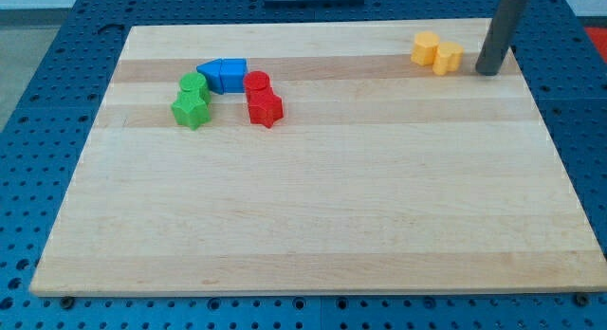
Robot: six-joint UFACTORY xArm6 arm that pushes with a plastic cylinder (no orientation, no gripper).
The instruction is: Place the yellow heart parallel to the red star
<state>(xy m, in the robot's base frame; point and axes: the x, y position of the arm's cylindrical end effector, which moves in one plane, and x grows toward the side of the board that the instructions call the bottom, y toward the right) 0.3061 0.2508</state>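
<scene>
Two yellow blocks sit touching near the view's top right: one [426, 47] on the left and one [448, 57] on the right; which is the heart I cannot make out. A red star [265, 109] lies left of centre near the top, with a red round block [256, 83] touching it just above. My tip [488, 71] stands just right of the right yellow block, a small gap apart.
A blue block pair [223, 75] lies left of the red round block. A green round block [193, 85] and a green star [191, 109] sit further left. The wooden board [303, 207] rests on a blue perforated table.
</scene>
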